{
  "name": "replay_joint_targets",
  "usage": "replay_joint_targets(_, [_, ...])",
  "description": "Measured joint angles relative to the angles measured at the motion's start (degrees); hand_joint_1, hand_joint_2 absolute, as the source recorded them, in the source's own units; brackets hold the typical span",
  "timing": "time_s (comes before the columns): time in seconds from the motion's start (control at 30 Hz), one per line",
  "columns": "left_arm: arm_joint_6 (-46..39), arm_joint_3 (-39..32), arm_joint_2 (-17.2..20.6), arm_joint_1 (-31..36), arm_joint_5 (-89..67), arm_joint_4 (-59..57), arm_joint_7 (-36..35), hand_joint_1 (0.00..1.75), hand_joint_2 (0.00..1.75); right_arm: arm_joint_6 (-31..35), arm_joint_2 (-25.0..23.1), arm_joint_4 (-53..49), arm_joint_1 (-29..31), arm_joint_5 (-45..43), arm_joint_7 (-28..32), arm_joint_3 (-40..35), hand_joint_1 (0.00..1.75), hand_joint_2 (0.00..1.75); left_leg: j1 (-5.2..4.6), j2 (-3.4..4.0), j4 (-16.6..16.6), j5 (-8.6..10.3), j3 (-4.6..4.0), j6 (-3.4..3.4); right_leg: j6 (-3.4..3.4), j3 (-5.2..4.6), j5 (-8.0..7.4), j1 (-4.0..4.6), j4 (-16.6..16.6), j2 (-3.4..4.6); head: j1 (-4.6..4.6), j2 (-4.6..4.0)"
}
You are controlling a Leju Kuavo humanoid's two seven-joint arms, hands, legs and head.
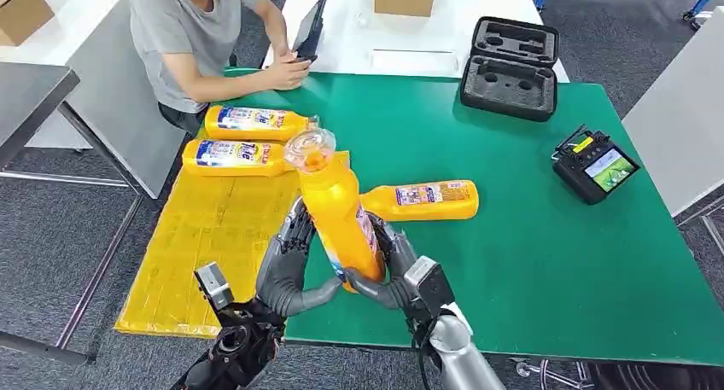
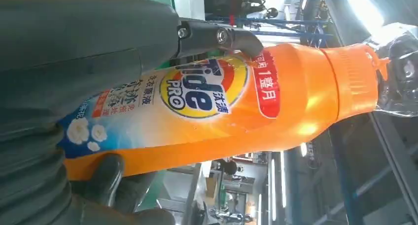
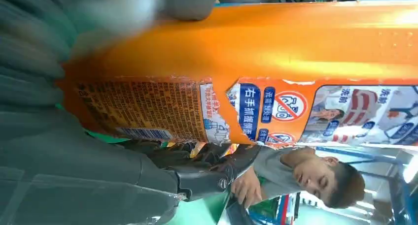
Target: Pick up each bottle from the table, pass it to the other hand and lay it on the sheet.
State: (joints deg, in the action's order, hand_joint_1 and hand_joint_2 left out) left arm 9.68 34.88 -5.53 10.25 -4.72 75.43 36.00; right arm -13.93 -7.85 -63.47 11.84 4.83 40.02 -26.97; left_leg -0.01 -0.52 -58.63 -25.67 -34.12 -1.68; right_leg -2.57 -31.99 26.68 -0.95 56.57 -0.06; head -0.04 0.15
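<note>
Both arms meet over the near edge of the green worktop point(image 1: 529, 262), and between them stands an orange bottle point(image 1: 339, 212) — upright, leaning a little, its clear cap toward the person seated at the far side. The left robot hand point(image 1: 286, 266) is open beside the lower part of the bottle on one side; the right robot hand point(image 1: 394, 266) clasps the same lower part from the other side. So only the right hand holds it. From the left wrist camera the bottle's front label point(image 2: 197, 94) faces out, with a dark finger point(image 2: 217, 38) lying across the top of it.

The yellow sheet point(image 1: 196, 253) lies just beside the held bottle, hanging over the worktop's side edge. Two more bottles point(image 1: 248, 121) point(image 1: 235, 157) lie on their sides on the sheet's far end, one just beside the other. A fourth bottle point(image 1: 423, 200) lies flat on the green worktop, right behind the held one and off the sheet.

Well away from the sheet, across the worktop, sit a black foam case point(image 1: 510, 66) and a handheld controller point(image 1: 593, 164) with a lit screen.
</note>
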Motion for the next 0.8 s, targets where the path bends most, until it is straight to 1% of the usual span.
replay_joint_targets(0.2, [0.42, 0.09, -0.11, 0.9, 0.9, -0.7, 0.0, 0.0, 1.75, 0.51, 0.0, 0.04, 0.02, -0.37, 0.0, -0.7, 1.75, 1.75, 0.0, 0.0, 0.0, 0.0, -0.01, 0.0, 0.0, -0.01, 0.0, 0.0, 0.0, 0.0, 0.0, 0.0])
replay_joint_targets(0.3, [0.46, 0.11, -0.13, 1.3, 1.09, -1.16, 0.0, 0.0, 1.75, 2.21, 0.02, 0.04, 0.01, 0.74, 0.02, -0.94, 1.75, 1.75, 0.0, 0.01, 0.0, 0.0, 0.0, 0.0, 0.0, -0.01, 0.0, 0.0, 0.0, 0.0, 0.0, 0.0])
replay_joint_targets(0.47, [0.52, 0.13, -0.31, 2.01, 1.14, -2.01, 0.0, 0.0, 1.75, 3.17, 0.02, 0.04, 0.03, 1.51, 0.02, -1.38, 1.75, 1.75, 0.0, 0.0, 0.0, 0.0, 0.0, 0.0, 0.0, -0.01, 0.0, 0.0, 0.0, 0.0, 0.0, 0.02])
replay_joint_targets(0.8, [-2.03, 0.44, -0.79, 4.27, 2.23, -6.43, 0.02, 0.0, 1.75, 3.48, 0.02, 0.09, 0.13, 1.51, 0.0, -2.97, 1.75, 1.75, 0.0, -0.01, 0.0, 0.0, -0.01, 0.0, 0.0, -0.01, 0.0, 0.0, 0.0, 0.0, 0.0, 0.0])
